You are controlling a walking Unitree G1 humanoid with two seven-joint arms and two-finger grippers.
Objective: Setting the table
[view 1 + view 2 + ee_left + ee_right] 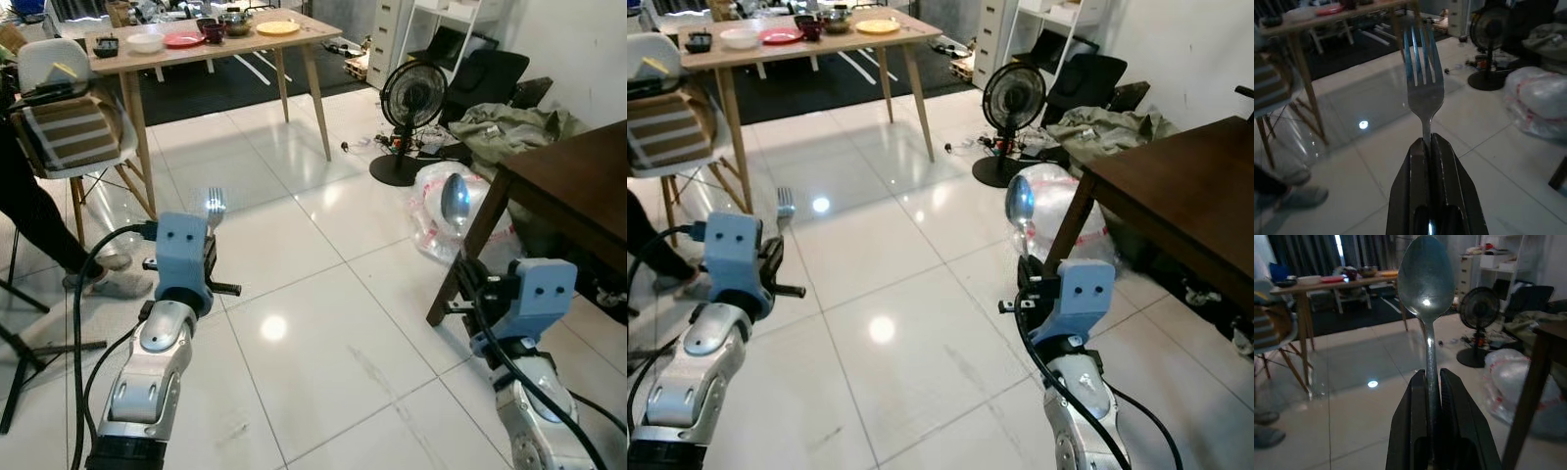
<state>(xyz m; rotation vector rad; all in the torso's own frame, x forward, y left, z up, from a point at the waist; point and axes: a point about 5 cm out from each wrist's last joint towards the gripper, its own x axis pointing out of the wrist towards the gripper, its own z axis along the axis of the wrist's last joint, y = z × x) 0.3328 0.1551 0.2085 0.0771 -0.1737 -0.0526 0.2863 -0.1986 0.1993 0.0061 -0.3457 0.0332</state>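
My left gripper (pixel 1429 142) is shut on a metal fork (pixel 1423 78), tines up; the fork (pixel 215 205) shows above the blue wrist at the lower left. A metal spoon (pixel 1426 284) stands upright in my right gripper (pixel 1432 377), which is shut on its handle; its bowl (pixel 455 199) rises beside the dark table's leg. Far ahead, a light wooden table (pixel 265 51) carries a white bowl (pixel 145 42), a red plate (pixel 184 40), a yellow plate (pixel 278 27) and dark bowls (pixel 223 26).
A dark wooden table (pixel 578 186) is close on my right. A black floor fan (pixel 411 108), a plastic bag (pixel 436 211) and piled cloth (pixel 509 127) lie beyond it. A chair (pixel 69 127) and a person's legs (pixel 39 220) are at the left. White tiled floor (pixel 313 323) stretches ahead.
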